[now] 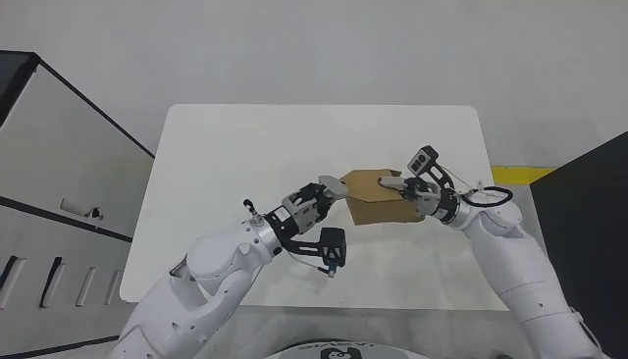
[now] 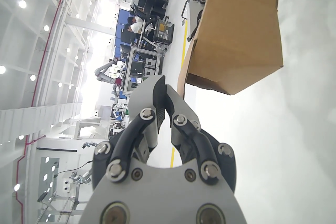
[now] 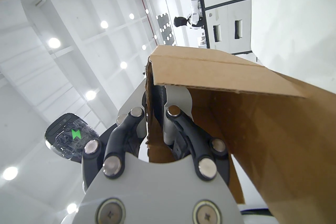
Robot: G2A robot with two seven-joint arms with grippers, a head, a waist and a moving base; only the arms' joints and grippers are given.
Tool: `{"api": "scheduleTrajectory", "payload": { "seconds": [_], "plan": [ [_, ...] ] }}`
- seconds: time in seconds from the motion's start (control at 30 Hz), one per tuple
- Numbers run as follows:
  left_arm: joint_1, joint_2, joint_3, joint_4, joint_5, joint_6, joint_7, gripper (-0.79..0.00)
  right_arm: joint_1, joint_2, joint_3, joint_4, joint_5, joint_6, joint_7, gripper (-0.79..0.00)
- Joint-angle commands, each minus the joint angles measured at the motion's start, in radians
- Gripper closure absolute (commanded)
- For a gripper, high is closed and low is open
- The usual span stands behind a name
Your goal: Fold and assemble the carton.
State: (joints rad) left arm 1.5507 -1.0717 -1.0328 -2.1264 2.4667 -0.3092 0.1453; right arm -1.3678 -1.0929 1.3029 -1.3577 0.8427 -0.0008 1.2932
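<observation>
We've got the carton (image 1: 378, 198) over the middle-right part of the table (image 1: 235, 153), partly squared up, one end open w/ flaps loose. Can't tell if its underside rests on the table or hangs just clear. The right jaws are clamped on a cardbd panel edge on the carton's right side; in the right wrist view the board runs straight between them. The left jaws are pressed together w/ nothing between them, tip just beside a loose flap (image 2: 183, 80) at the open end, not gripping it.

Handling, our read:
- Plain corrugated cardbd, empty, so prob. very light; weight's no issue.
- Stiff across the panels, but it bends readily along the score lines & will likely crease if pinched hard mid-panel.
- Matte surface, so grip should be decent.
- Best hold is a panel edge close to a corner or fold, approx. where the right jaws sit.
- Flaps are prob. better nudged w/ closed jaws than pinched.
</observation>
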Motion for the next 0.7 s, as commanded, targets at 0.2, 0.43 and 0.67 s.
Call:
{"api": "scheduleTrajectory", "payload": {
  "seconds": [0.2,0.43,0.67],
  "plan": [
    [-0.004,-0.003,0.014,0.005,-0.025,0.001,0.027,0.000,0.015,-0.004,-0.008,0.017,0.049,-0.011,0.045,0.000],
    [-0.019,-0.005,0.032,0.015,-0.027,-0.014,0.046,0.000,0.026,-0.006,-0.018,0.021,0.042,-0.030,0.067,0.000],
    [-0.039,-0.009,0.043,0.037,-0.046,-0.027,0.043,0.000,0.035,-0.006,-0.015,0.029,0.031,-0.094,0.103,0.000]
  ]
}}
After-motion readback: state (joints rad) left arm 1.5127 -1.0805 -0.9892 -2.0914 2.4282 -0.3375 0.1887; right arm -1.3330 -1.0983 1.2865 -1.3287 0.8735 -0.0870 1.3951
